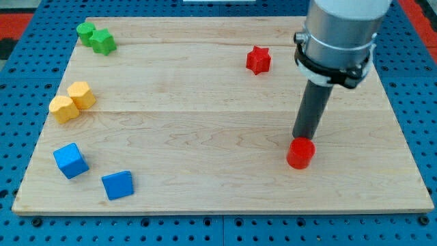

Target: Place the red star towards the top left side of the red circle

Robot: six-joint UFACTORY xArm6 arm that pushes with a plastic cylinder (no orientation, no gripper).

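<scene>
The red star (258, 59) lies near the top of the wooden board, right of centre. The red circle (300, 153) sits lower on the right side of the board. My tip (301, 139) stands at the top edge of the red circle, touching it or nearly so. The red star is well above and a little to the left of the red circle and of my tip.
A green circle (86, 31) and a green star (103, 42) sit together at the top left. Two yellow blocks (81, 94) (64, 108) touch at the left edge. A blue cube (71, 160) and a blue block (117, 185) lie at the bottom left.
</scene>
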